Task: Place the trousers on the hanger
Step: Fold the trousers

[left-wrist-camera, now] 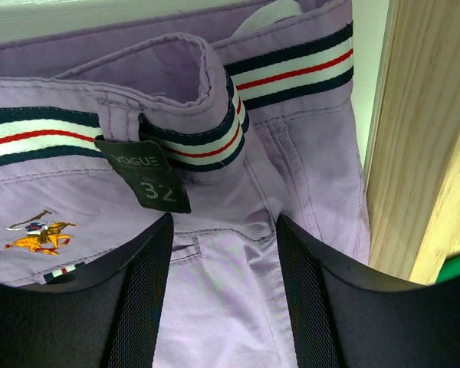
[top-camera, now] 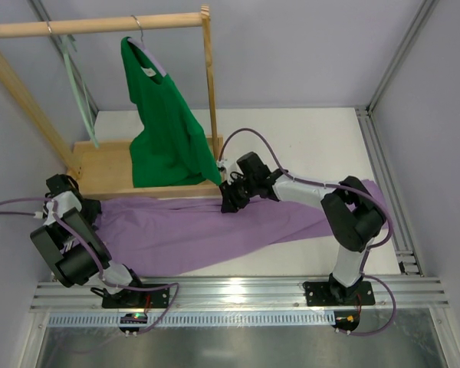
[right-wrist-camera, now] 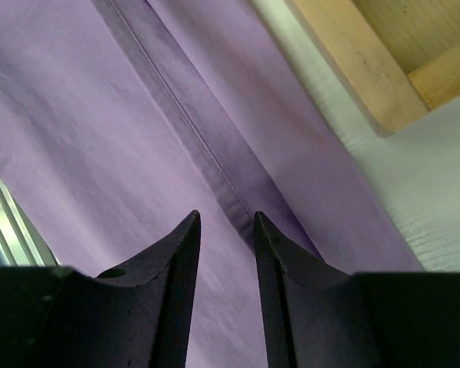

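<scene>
So, trousers (top-camera: pixel 215 230) lie flat across table (top-camera: pixel 307 146), stretched long from waist on my left to leg ends on my right, just in front of rack base (top-camera: pixel 107 172). Prob. spread like that so each end sits under one arm and the middle can later drape over a bar.

Waistband (left-wrist-camera: pixel 291 65) sits just ahead of left pincer (left-wrist-camera: pixel 224 253), w/ cloth below the waist showing btw its fingers. Jaws there stand wide, nothing pinched as far as I see.

Right pincer (right-wrist-camera: pixel 226 230) hangs low over a leg, seam (right-wrist-camera: pixel 192 146) running straight toward its gap. Jaws narrow but apart; can't tell if tips touch cloth. My guess: the seam is thicker, so a surer bite there.

Hanger (top-camera: pixel 80 92) hangs from rail (top-camera: pixel 100 27) at far left, above trousers and well apart from them. Green top (top-camera: pixel 165 130) hangs further along the rail on its own hanger. Trousers not on hanger yet.
</scene>
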